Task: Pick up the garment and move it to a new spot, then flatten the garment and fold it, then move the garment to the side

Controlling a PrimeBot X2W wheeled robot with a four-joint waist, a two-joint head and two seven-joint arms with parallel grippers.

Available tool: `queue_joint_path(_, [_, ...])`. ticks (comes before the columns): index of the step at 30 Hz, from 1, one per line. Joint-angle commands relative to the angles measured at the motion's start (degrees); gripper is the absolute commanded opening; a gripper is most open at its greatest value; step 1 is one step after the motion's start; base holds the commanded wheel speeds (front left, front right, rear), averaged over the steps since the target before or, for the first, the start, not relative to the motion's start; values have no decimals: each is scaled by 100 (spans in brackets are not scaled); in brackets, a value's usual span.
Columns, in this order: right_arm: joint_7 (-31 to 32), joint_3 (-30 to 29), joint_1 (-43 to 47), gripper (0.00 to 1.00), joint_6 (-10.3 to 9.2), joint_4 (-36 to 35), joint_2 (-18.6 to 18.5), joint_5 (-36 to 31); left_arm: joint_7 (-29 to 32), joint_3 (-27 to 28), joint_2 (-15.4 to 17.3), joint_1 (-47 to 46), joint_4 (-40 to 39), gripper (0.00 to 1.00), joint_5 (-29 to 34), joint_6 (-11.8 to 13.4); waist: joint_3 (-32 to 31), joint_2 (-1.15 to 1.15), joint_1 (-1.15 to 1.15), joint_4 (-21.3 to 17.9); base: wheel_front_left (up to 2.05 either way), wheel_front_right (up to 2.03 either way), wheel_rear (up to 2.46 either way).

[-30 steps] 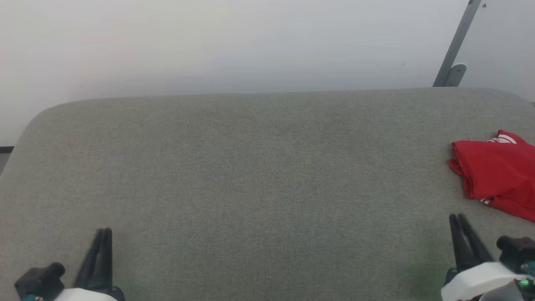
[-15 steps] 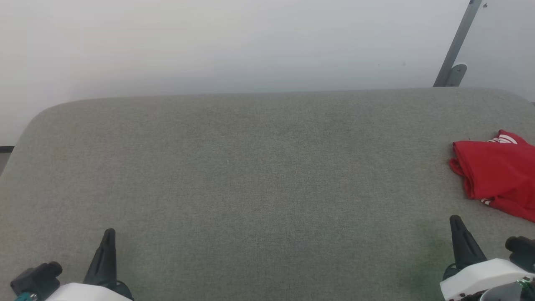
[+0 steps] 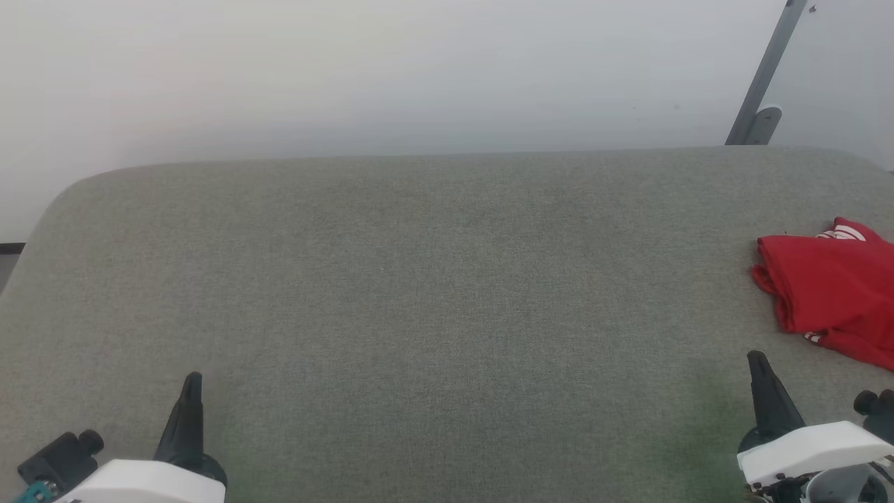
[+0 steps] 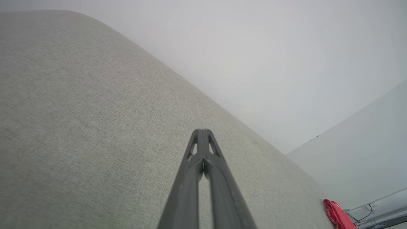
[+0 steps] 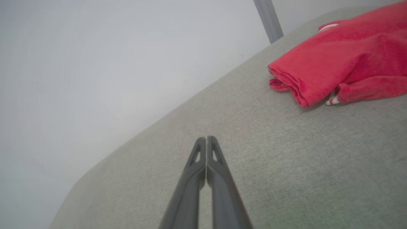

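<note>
Head view: grey fabric surface (image 3: 447,279) across the middle of the frame, pale wall (image 3: 349,70) behind it. Slanted metal post (image 3: 765,70) at upper right. Red shirt (image 3: 831,286) lies folded on the fabric at the right edge, partly cut off by the frame, with striped trim peeking out at its top and bottom. Left gripper (image 3: 192,381) at lower left, fingers pressed together and empty. Right gripper (image 3: 756,360) at lower right, fingers together and empty, just below the shirt and not touching it.

Left wrist view: left gripper (image 4: 202,131) rises from bottom centre, tips meeting over bare fabric. Shirt (image 4: 334,213) is a small red lump at lower right, well apart.

Right wrist view: right gripper (image 5: 206,138) at bottom centre, closed tip to tip. Shirt (image 5: 334,57) at upper right, stacked layers showing along its left edge; near, no contact.
</note>
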Motion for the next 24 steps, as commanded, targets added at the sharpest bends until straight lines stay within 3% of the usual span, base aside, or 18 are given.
queue_joint_path(1, [43, -30, -158, 0, 1, -103, -6, 176, 37, 50, 31, -176, -62, 0, -164, -4, 0, 0, 0, 1, 0, 0, 0])
queue_joint_path(24, [428, -86, -278, 0, 2, -164, 161, 1655, 462, 108, -229, -387, -26, 0, -1438, -7, 6, 0, 0, 17, 0, 0, 0])
